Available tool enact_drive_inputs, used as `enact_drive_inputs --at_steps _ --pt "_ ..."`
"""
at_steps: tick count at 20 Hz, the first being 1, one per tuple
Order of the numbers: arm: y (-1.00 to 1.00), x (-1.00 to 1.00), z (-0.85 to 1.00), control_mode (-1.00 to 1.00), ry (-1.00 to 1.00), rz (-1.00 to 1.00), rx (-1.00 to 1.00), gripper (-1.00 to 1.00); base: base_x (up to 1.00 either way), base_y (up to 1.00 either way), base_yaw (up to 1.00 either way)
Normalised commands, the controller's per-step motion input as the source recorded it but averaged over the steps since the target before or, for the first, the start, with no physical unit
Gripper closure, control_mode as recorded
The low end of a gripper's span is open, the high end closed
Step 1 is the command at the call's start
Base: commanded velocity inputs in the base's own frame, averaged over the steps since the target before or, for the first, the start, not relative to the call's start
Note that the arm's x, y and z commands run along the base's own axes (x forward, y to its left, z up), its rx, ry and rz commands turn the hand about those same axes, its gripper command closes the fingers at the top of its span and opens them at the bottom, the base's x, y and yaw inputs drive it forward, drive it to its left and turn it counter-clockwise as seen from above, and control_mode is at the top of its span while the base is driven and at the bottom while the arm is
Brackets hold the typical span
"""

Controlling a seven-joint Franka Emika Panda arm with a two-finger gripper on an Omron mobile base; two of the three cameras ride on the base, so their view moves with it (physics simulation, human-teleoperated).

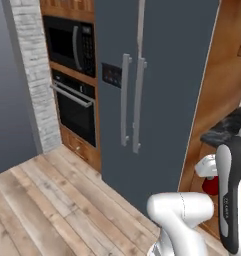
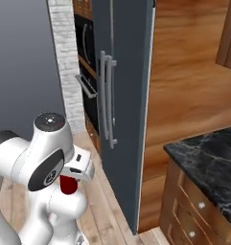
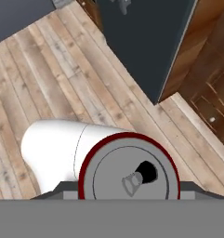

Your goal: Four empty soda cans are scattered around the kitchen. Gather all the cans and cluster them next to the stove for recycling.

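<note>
Tool (image 3: 129,197) clamped on a red soda can (image 3: 129,173), carried low over the plank floor (image 3: 48,79) beside the tall grey fridge (image 1: 142,100), so the carrying step looks underway and next comes finding the stove.

i see a dark grey fridge (image 1: 162,90) with two upright handles, a built-in microwave (image 1: 69,44) stacked over a black wall oven (image 1: 76,107), white brick pillar (image 1: 34,75), plank floor (image 1: 47,200).

Red soda can (image 1: 210,185) beside fridge (image 1: 152,90)
</note>
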Motion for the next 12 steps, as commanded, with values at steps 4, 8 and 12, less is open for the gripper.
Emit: enact_drive_inputs --at_steps 4,8,12 --pt "0.0 0.0 0.0 1.0 0.0 0.0 0.0 1.0 0.07 0.31 0.41" --pt "0.0 0.0 0.0 1.0 0.0 0.0 0.0 1.0 0.13 0.3 0.39" --pt "0.0 0.0 0.0 1.0 0.0 0.0 0.0 1.0 0.27 0.2 0.28"
